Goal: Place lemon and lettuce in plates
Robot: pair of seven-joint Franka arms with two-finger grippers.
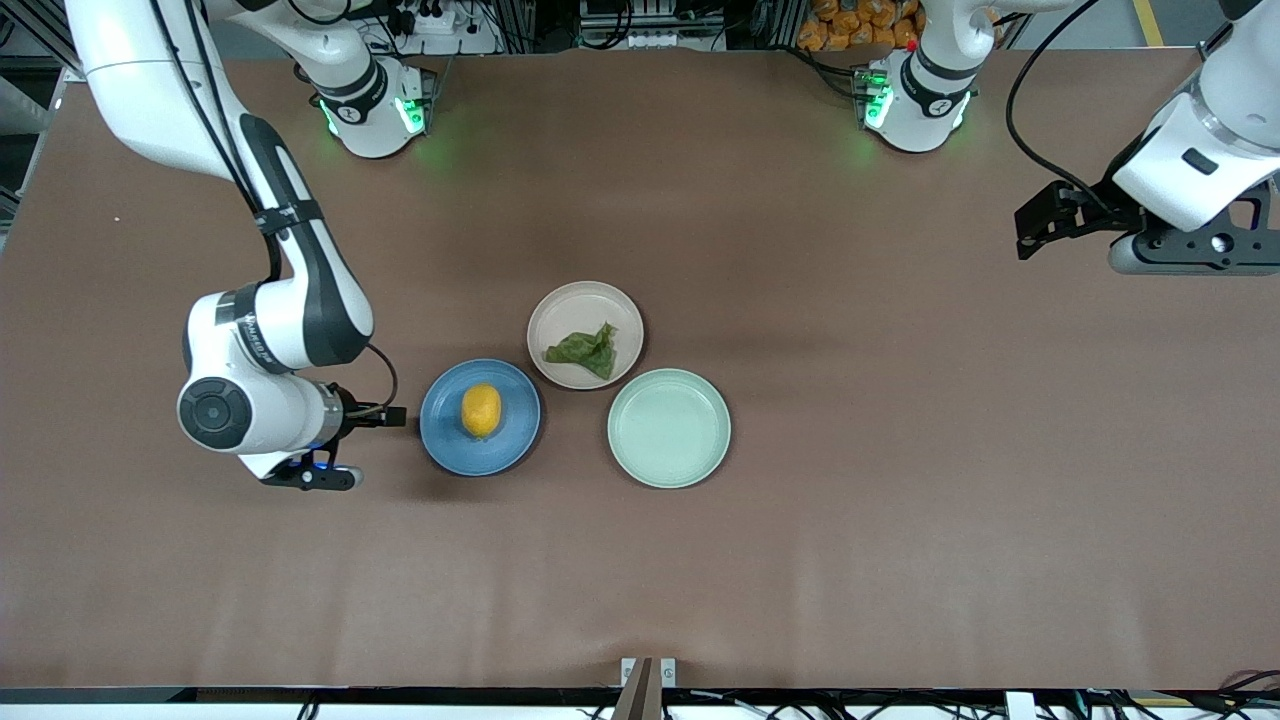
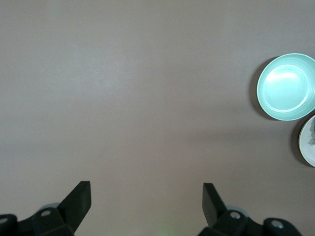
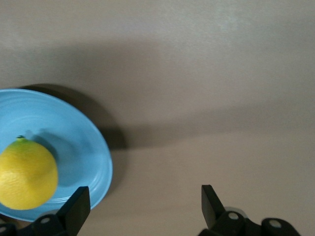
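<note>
Two plates [image 1: 436, 425] filled: lemon [image 1: 481, 410], lettuce [image 1: 583, 349].

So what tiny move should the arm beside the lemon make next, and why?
Probably just lift the right gripper away: the small yellow lemon already sits in the round blue plate, the dark green lettuce leaf in the beige-pink plate, and its fingers are open and empty.

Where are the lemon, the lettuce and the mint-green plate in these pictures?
lemon [image 1: 481, 410], front view, middle of the fruit
lettuce [image 1: 583, 350], front view, middle of the leaf
mint-green plate [image 1: 669, 428], front view, bare floor of the plate
</note>
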